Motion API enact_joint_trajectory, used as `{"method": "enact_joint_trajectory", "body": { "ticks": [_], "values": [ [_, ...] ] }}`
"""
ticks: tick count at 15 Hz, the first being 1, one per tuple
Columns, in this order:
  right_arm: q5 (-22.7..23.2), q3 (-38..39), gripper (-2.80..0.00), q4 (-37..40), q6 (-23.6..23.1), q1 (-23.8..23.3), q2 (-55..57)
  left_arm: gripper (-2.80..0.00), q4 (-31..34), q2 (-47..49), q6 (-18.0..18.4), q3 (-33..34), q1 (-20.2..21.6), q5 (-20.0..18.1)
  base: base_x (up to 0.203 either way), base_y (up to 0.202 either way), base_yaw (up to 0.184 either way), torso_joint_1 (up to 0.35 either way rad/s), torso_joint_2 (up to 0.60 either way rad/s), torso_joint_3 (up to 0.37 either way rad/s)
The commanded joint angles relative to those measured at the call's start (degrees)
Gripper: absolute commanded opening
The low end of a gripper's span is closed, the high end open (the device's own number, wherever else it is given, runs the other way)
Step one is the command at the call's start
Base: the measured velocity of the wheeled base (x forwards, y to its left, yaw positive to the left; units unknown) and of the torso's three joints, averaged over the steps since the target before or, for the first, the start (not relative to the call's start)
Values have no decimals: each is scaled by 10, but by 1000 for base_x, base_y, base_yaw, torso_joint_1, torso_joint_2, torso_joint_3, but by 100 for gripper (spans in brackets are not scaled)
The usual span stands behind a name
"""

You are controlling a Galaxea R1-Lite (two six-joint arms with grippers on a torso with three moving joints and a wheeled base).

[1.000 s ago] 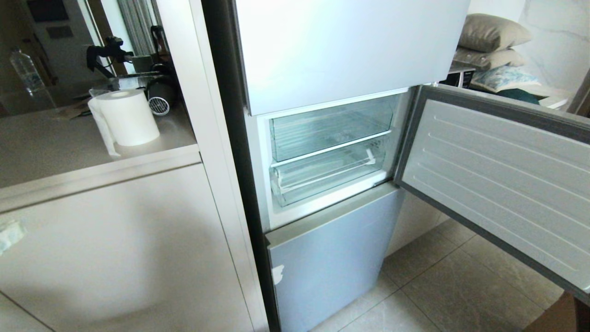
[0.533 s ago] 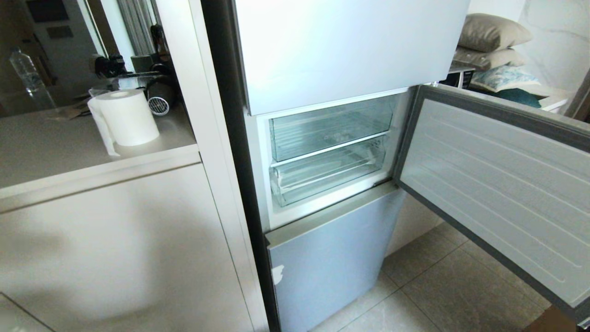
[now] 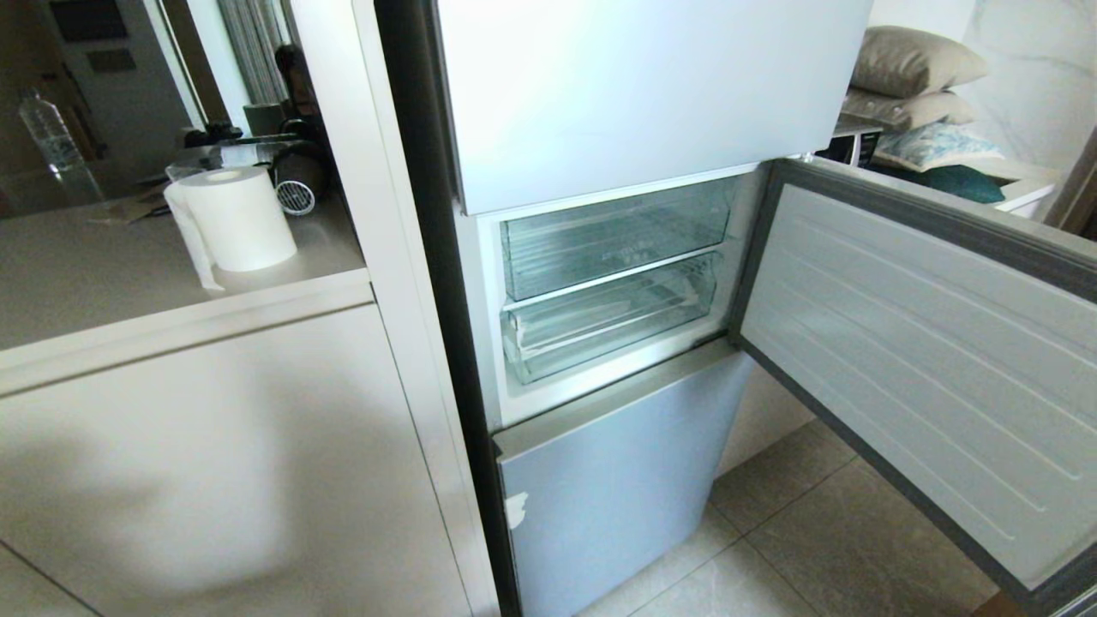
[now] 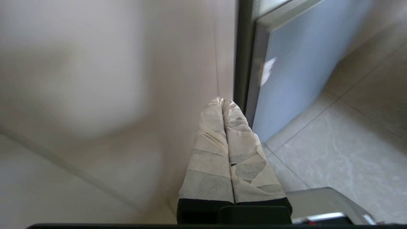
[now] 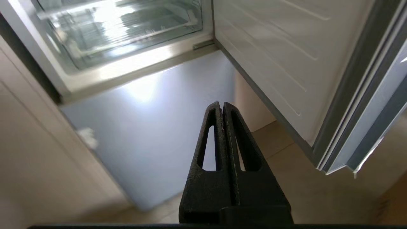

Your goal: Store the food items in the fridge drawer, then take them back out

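The fridge drawer (image 3: 608, 321) sits pushed in below the clear bin (image 3: 613, 236), middle door (image 3: 926, 343) open. Left gripper (image 4: 222, 101) and right gripper (image 5: 221, 103) both pressed together, holding nothing

Neither arm reaches into the head view. The left gripper (image 4: 222, 101), seen from its own wrist camera, has both fingers (image 4: 210, 152) wrapped in pale tape (black shows only at their bases) and pressed flat together along their whole length, with nothing between them. The right gripper (image 5: 221, 104), likewise seen from its wrist, is bare black, each finger (image 5: 244, 149) pierced by a long slot, and its two fingers meet tip to base with no gap and nothing held. Both grippers point forward and downward, clear of any contact.
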Motion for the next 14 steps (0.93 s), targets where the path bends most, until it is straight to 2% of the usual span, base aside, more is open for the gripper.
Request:
{"method": "enact_joint_trajectory", "body": {
  "ticks": [1, 2, 5, 6, 9, 11, 14],
  "values": [
    [2, -48, -280, -4, 29, 5, 137, -280, -2, -67, 19, 8, 4, -6, 0, 0, 0, 0, 0, 0],
    [3, -58, -280, -19, 37, 6, 187, -280, -4, -65, 19, 10, 4, -3, 0, 0, 0, 0, 0, 0],
    [3, -73, -280, -105, 47, 6, 302, -280, -4, -65, -50, 10, 5, 23, 0, 0, 0, 0, 0, 0],
    [2, -84, -280, -127, 48, 6, 332, -280, -5, -65, -62, 9, 5, 27, 0, 0, 0, 0, 0, 0],
    [-8, -127, -280, -151, 50, 1, 392, -280, -5, -65, -62, 10, 5, 27, 0, 0, 0, 0, 0, 0],
    [-33, -153, -280, -164, 54, -7, 431, -280, -5, -65, -61, 9, 5, 27, 0, 0, 0, 0, 0, 0],
    [-57, -167, -280, -224, 55, -32, 502, -280, -5, -65, -62, 9, 5, 27, 0, 0, 0, 0, 0, 0]
  ]
}}
